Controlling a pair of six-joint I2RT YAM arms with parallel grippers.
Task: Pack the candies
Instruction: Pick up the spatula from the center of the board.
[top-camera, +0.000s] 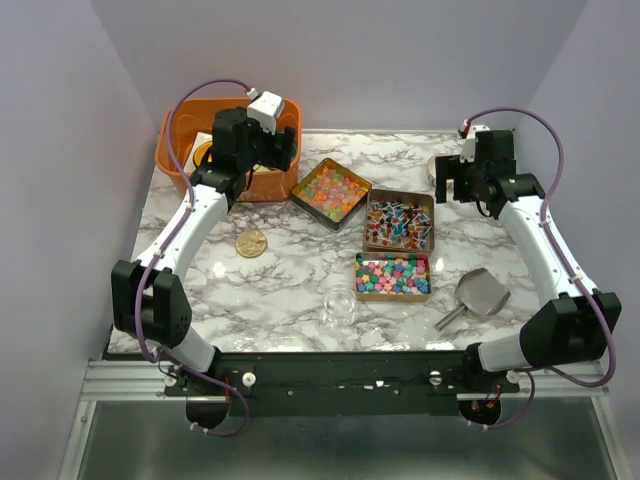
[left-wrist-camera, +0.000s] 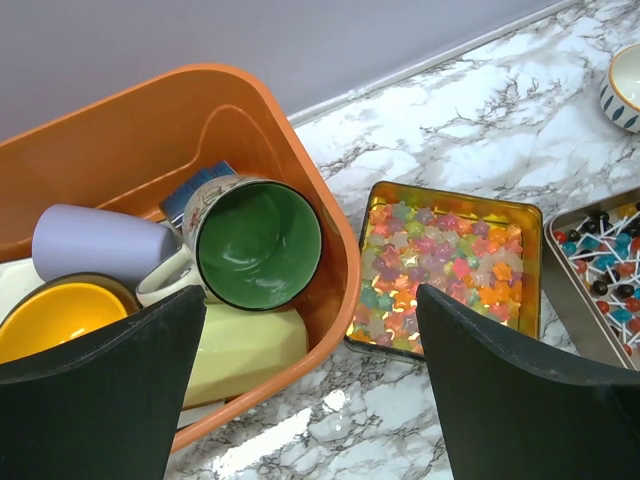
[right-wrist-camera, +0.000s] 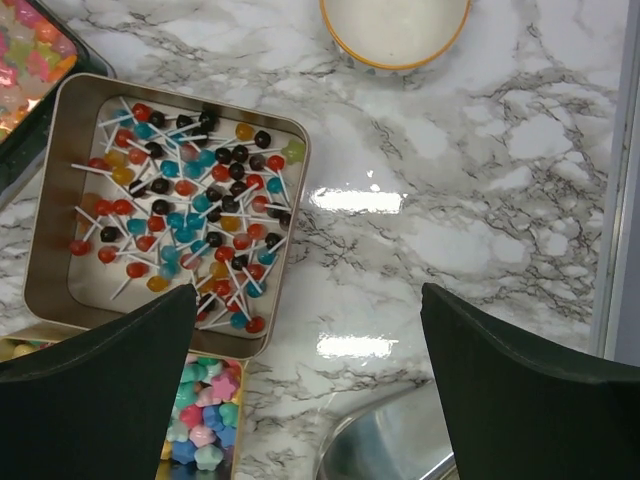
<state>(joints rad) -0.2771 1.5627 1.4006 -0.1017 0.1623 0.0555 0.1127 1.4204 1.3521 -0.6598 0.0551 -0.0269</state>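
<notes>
Near: scoop (top-camera: 480, 292) and clear jar (top-camera: 340, 306) sit free | mid: candies (top-camera: 393, 276) fill three tins (top-camera: 432, 222) | far: left gripper (left-wrist-camera: 311, 290) over orange bin (top-camera: 172, 145), right gripper (right-wrist-camera: 309, 290), both spread wide, empty | we should grasp the scoop's handle squarely first.

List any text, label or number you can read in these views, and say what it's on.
No text is readable in any view.
Mug in the orange bin: printed pattern on its outer wall, too blurred to read.
Gold lid: any surface marking is too small to read.
Candies and their tins: no labels showing.
</notes>
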